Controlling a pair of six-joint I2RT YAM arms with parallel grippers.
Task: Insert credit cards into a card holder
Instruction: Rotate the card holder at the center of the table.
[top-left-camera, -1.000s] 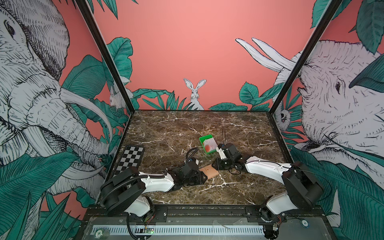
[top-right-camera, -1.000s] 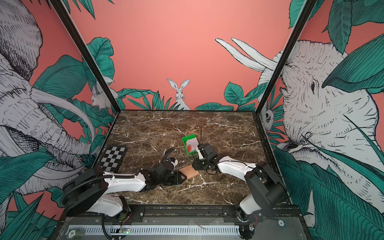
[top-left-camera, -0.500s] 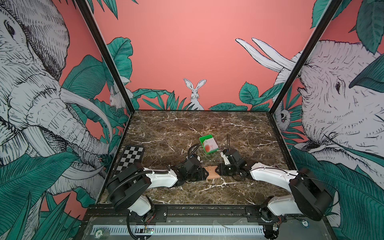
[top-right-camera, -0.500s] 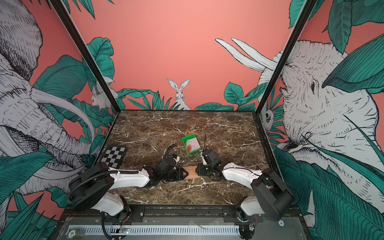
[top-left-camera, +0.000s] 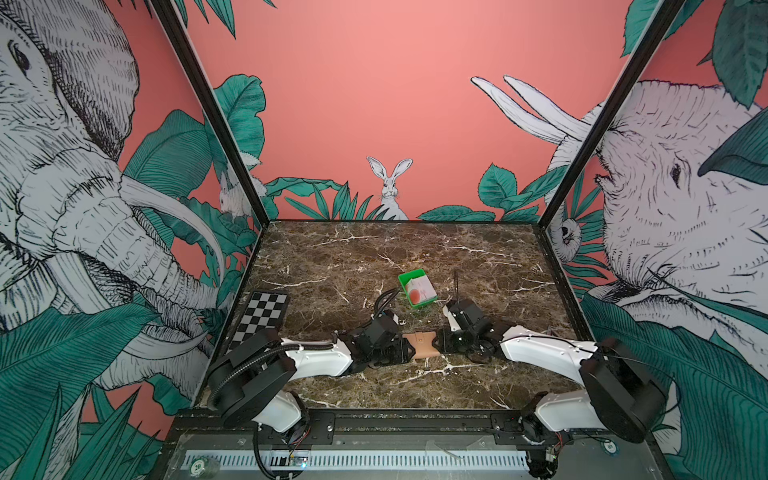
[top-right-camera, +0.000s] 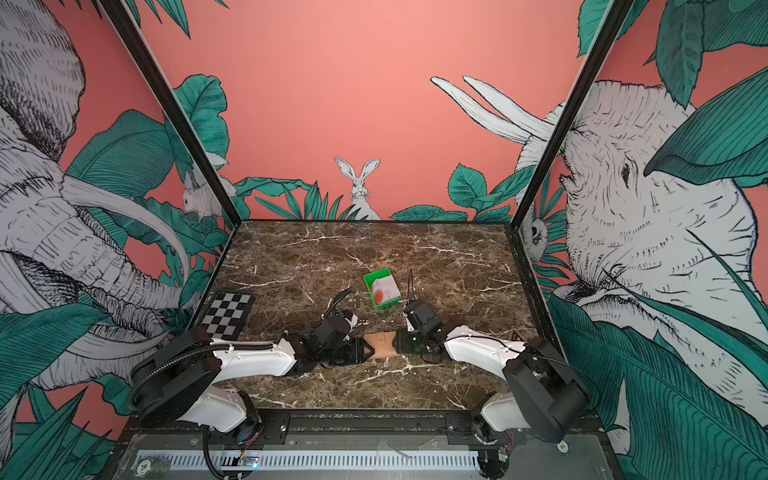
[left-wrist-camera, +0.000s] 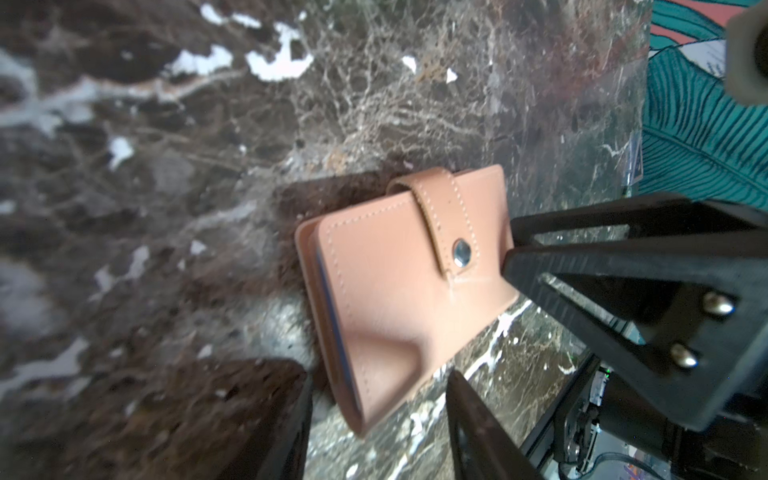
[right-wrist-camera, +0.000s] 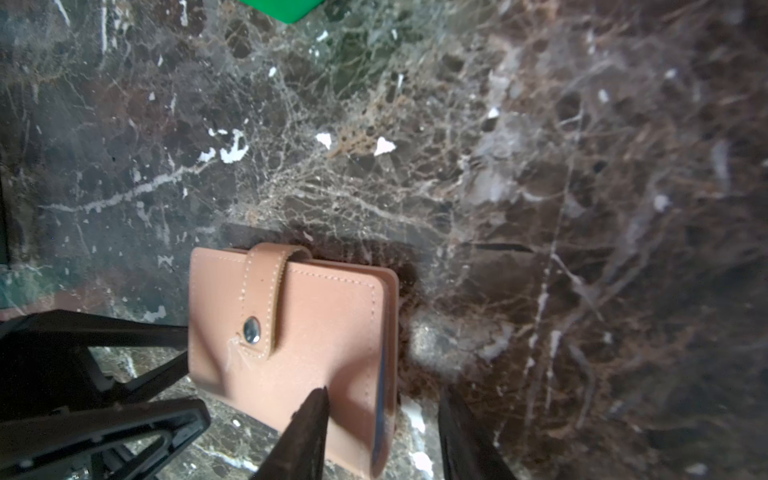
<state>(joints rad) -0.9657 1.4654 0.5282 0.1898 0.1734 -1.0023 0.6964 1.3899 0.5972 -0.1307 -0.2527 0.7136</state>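
The tan card holder (top-left-camera: 422, 345) (top-right-camera: 380, 344) lies shut on the marble, its strap snapped on the stud (left-wrist-camera: 461, 253). A thin blue card edge (right-wrist-camera: 380, 399) shows inside its open side. My left gripper (left-wrist-camera: 378, 424) (top-left-camera: 405, 350) is open at the holder's left end, one corner lying loose between its fingers. Open too, my right gripper (right-wrist-camera: 382, 432) (top-left-camera: 440, 343) is at the right end, one finger (right-wrist-camera: 307, 428) over the cover and the other beside the edge. A white credit card with a red-orange circle (top-left-camera: 420, 291) (top-right-camera: 384, 290) rests in the tray.
The green tray (top-left-camera: 405, 277) (top-right-camera: 376, 275) stands just behind the two grippers; one corner of it (right-wrist-camera: 282, 8) shows in the right wrist view. A checkerboard plate (top-left-camera: 262, 320) lies at the left edge. Printed walls close the table on three sides.
The right arm has swung forward from beside the tray to the holder's right end and its jaws have widened. The holder now lies square between the two grippers.
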